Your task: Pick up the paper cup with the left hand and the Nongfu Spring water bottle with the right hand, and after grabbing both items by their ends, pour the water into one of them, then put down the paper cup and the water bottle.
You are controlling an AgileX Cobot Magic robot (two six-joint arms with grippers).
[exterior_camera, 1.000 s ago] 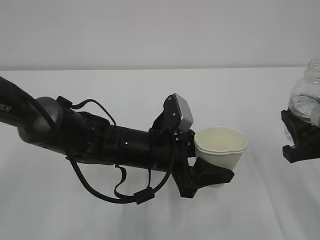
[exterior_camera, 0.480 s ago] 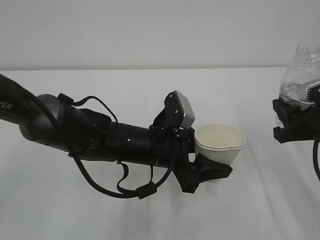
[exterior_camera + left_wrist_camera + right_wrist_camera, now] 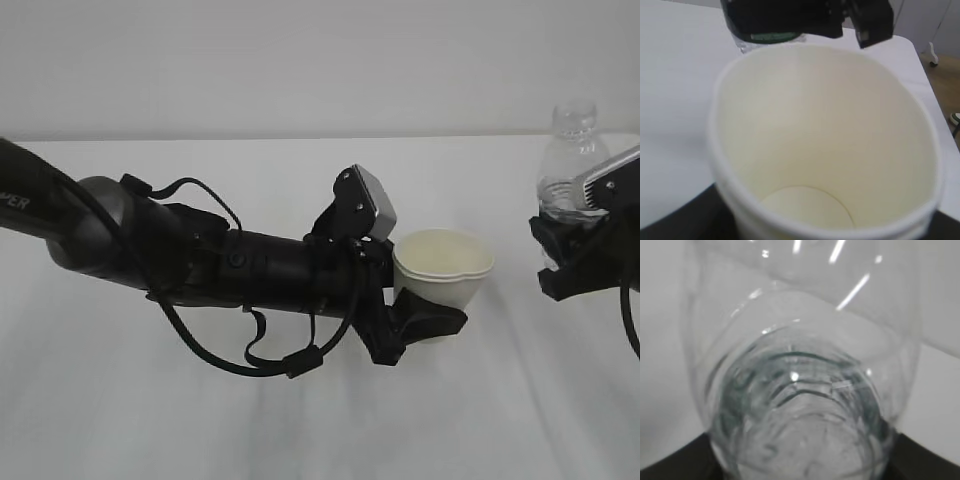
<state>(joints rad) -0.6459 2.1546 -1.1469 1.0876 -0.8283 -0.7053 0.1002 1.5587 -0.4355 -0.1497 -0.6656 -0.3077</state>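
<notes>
1. Left hand (image 3: 425,325): centre of exterior frame, arm coming in from left edge, fingers closed round lower body of paper cup (image 3: 443,273); jaws part-way open to cup width.
2. Cup upright, mouth up, clear of the white table (image 3: 300,430); rim slightly pinched out of round on the near side.
3. Left wrist view: looking straight down into cup (image 3: 825,145); cream inside, flat bottom visible, looks empty.
4. Right hand (image 3: 580,255): right edge of exterior frame, clamped on lower half of Nongfu Spring water bottle (image 3: 570,165); jaws spread to bottle width.
5. Bottle about upright, uncapped neck at top, upper right of frame, well apart from cup.
6. Right wrist view: clear ribbed bottle (image 3: 800,390) fills frame, dark fingers at bottom corners. Water level: cannot tell.
7. Green-tinted base of clear bottle glimpsed at top of left wrist view, beyond cup.
</notes>
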